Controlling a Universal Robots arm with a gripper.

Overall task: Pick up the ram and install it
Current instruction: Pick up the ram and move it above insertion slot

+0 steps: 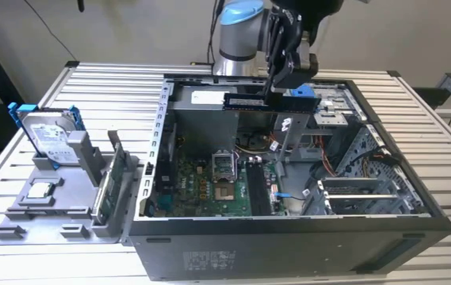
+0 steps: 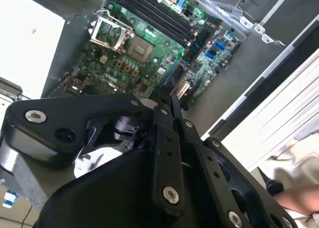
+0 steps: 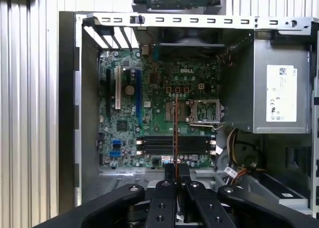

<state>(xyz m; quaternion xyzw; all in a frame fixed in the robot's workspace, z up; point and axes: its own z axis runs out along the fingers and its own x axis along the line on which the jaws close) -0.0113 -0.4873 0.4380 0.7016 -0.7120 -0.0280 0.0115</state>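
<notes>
In the exterior view my gripper (image 1: 274, 94) hangs over the back of the open computer case (image 1: 289, 237), shut on the ram (image 1: 245, 102). The ram is a slim dark stick held level above the case. In the first wrist view the ram (image 3: 175, 128) appears edge-on as a thin line running out from my closed gripper (image 3: 173, 170). It lies across the dark memory slots (image 3: 149, 145) on the green motherboard (image 3: 124, 123) far below. The second wrist view has my gripper (image 2: 167, 103) pinched together above the same slots (image 2: 154, 13).
A grey fixture (image 1: 19, 228) on the exterior view's left holds a hard drive (image 1: 47, 136), a square silver chip (image 1: 39, 190) and a green card (image 1: 113, 184). Inside the case are a power supply (image 3: 281, 93), cables (image 1: 324, 157) and drive bays. A person's hand (image 2: 299, 198) is nearby.
</notes>
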